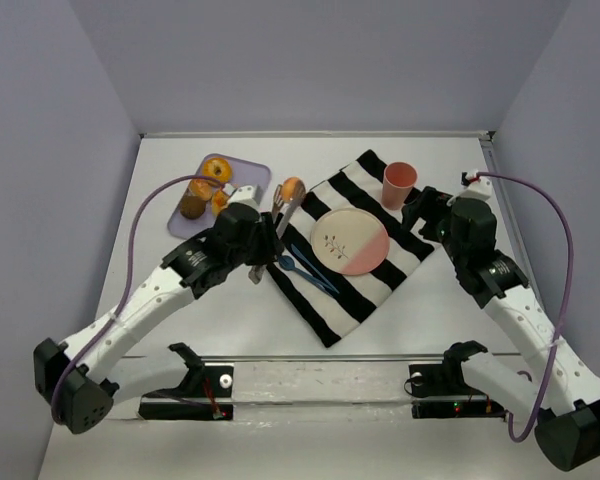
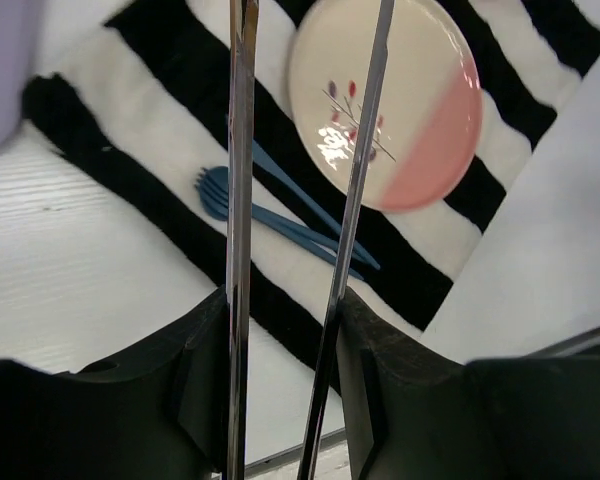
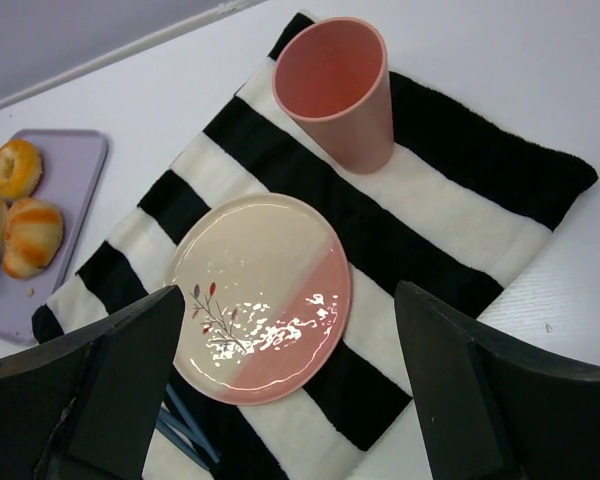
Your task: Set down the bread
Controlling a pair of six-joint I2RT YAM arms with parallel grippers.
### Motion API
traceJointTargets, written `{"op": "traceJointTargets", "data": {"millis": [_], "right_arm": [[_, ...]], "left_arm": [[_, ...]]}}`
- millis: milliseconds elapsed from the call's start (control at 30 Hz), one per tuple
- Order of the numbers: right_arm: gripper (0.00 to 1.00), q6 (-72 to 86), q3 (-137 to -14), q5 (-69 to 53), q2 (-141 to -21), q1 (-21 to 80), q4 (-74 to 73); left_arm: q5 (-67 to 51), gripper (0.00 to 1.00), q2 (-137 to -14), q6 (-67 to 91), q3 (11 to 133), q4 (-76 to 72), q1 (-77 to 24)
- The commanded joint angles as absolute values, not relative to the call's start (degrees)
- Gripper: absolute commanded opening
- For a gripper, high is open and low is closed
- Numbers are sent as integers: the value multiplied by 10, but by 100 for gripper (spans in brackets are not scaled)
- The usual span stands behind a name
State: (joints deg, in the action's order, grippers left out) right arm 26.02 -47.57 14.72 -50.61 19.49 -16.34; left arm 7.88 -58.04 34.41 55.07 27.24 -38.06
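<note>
The left gripper (image 1: 263, 246) is clamped on a pair of metal tongs (image 1: 280, 215). In the left wrist view the two steel arms run up between its fingers (image 2: 202, 350), narrowly apart, and their tips pass out of the top of that view. From above, the bread (image 1: 293, 187) sits between those tips, over the bare strip of table (image 1: 400, 330) between the right edge of the lavender tray (image 1: 255, 165) and the upper-left edge of the striped cloth (image 1: 330, 310). I cannot tell whether it is lifted or touching the surface.

On the tray a ring-shaped bagel (image 1: 217, 168) lies at the far end. A dark brown lump (image 1: 191, 206) and another orange piece lie nearer the arm.

The plate (image 1: 325, 240) lies in the middle of the cloth, inside its edges on all sides (its upper face bare). A blue fork (image 1: 288, 264) lies just beside its left rim. The pink cup (image 1: 399, 184) stands upright at the cloth's far corner, apart from the plate.

The right gripper (image 1: 421, 212) hovers over the cloth's right corner near the cup, its jaws spread wide and holding nothing. Between the two grippers lie the plate and open cloth.
</note>
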Motion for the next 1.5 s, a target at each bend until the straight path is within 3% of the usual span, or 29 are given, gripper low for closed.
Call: {"op": "traceJointTargets", "data": {"millis": [0, 233, 433, 700, 900, 1033, 1200, 1467], "right_arm": [[92, 291, -469, 210, -472, 192, -184], [92, 301, -453, 247, -423, 192, -217], [92, 301, -454, 254, -420, 192, -226], [92, 297, -454, 250, -427, 192, -229], [92, 297, -454, 249, -426, 192, -230], [92, 296, -454, 249, -423, 192, -229], [92, 298, -453, 248, -421, 192, -230], [92, 300, -453, 250, -425, 192, -229]], "left_arm": [[52, 21, -658, 315, 581, 176, -473], [78, 27, -801, 295, 635, 186, -552], [91, 42, -874, 295, 658, 197, -567], [98, 64, -895, 294, 679, 208, -570], [103, 72, -882, 294, 679, 214, -570], [132, 63, -873, 306, 685, 234, -570], [189, 62, -831, 356, 678, 279, -568], [259, 53, -665, 510, 567, 386, -550]]}}
